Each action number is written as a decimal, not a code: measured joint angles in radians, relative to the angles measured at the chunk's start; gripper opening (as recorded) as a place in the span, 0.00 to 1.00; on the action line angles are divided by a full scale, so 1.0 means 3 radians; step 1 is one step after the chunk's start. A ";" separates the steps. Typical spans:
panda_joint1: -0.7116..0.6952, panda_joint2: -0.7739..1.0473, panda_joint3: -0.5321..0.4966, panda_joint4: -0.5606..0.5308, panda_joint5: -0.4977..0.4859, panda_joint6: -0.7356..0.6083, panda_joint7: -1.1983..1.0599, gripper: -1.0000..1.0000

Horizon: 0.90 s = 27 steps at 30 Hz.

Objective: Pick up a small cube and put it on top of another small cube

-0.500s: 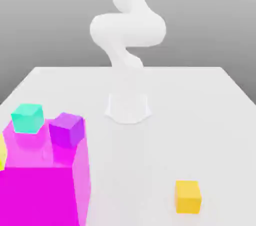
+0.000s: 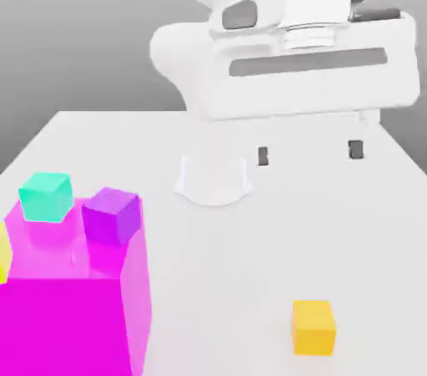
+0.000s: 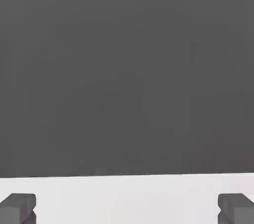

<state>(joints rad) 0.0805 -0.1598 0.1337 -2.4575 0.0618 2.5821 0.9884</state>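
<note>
Hovering high over the white table [image 2: 334, 224], the gripper [image 2: 309, 152] has its fingers spread wide apart with nothing between them. The small cube [image 2: 313, 327] sits alone on the table near the front, toward the exterior view's right, well below the hand. Biggest risk I'd guess: the stack spot is crowded, since the teal cube [image 2: 46, 196] and purple cube [image 2: 112, 215] huddle by the big magenta block [image 2: 71, 316], so a sloppy descent could bump something. No labels or writing anywhere.

A big pink block [image 2: 71, 316] sits on the white table [image 2: 334, 224], far from the gripper and low on the exterior view's left. A teal cube [image 2: 46, 197] and a purple cube [image 2: 113, 216] sit on it, near each other.
</note>
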 joint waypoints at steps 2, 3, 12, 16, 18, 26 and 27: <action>0.0035 0.0243 0.0056 -0.0059 -0.0049 0.0106 0.0121 0.50; 0.0067 0.0365 0.0075 -0.0090 -0.0087 0.0161 0.0194 0.50; 0.0365 0.1461 -0.0049 -0.0232 -0.0536 0.0745 0.0810 0.50; 0.0450 0.1794 -0.0152 -0.0175 -0.0631 0.1012 0.0885 0.00; 0.0449 0.1794 -0.0152 -0.0175 -0.0633 0.1014 0.0888 0.00; 0.0371 0.1399 -0.0046 -0.0249 -0.0509 0.0693 0.0796 0.00; 0.0356 0.1286 -0.0025 -0.0270 -0.0464 0.0602 0.0766 0.00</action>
<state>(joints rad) 0.1874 0.2262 0.1263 -2.5384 -0.0773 2.7626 1.2183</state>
